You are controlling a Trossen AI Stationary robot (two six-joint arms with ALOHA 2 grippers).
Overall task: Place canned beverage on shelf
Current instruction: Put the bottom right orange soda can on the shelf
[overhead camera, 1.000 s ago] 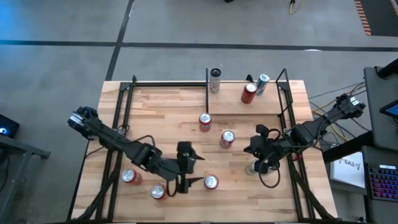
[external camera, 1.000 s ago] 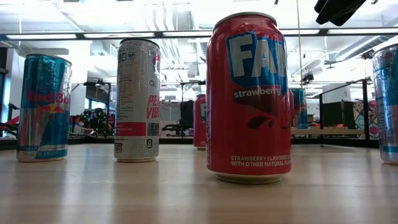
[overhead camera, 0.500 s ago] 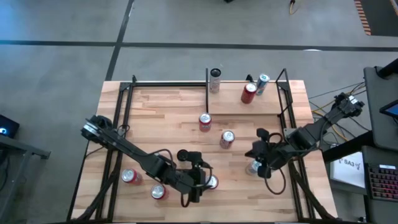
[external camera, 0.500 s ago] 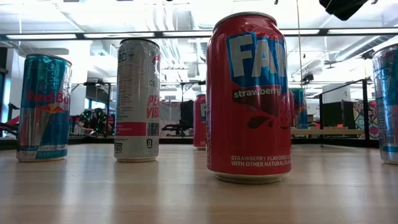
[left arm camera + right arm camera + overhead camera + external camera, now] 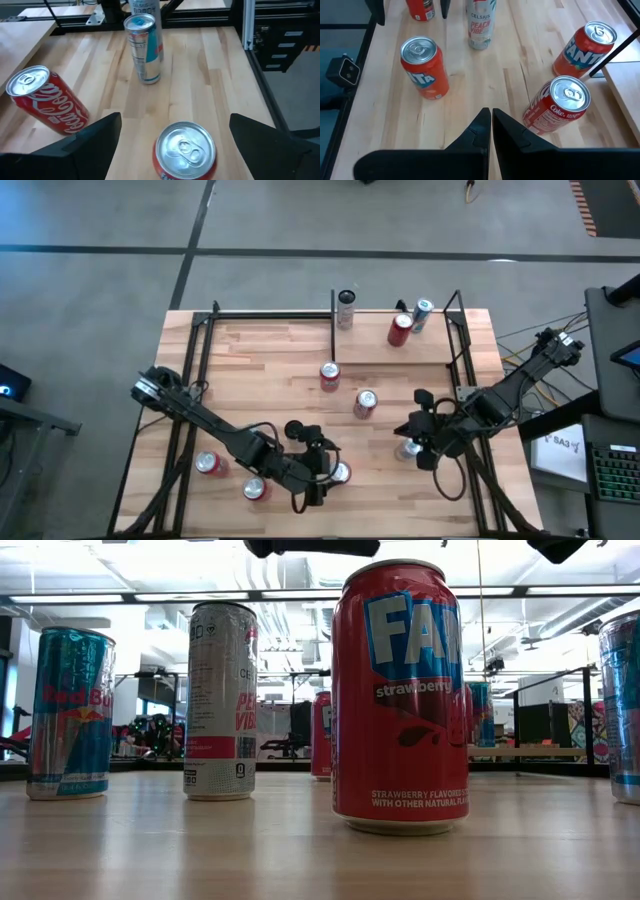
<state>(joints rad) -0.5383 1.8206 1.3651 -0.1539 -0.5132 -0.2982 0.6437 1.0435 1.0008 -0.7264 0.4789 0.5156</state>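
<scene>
The left claw [image 5: 172, 132] hangs spread wide over an upright Fanta can [image 5: 185, 151] at the desk's [image 5: 270, 360] six o'clock (label cut off); the right claw [image 5: 491, 120] is pinched together, empty. The shelf [image 5: 430, 345] sits at one o'clock.

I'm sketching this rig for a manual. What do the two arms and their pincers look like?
Both arms are dark, slim and jointed, each with a looping black cable near the wrist. The left pincer and right pincer each end in two black fingers: flat, matte, wedge-shaped blades with angular edges. The right arm has pale fittings and thin coloured wires at its base. No markings are legible.
</scene>
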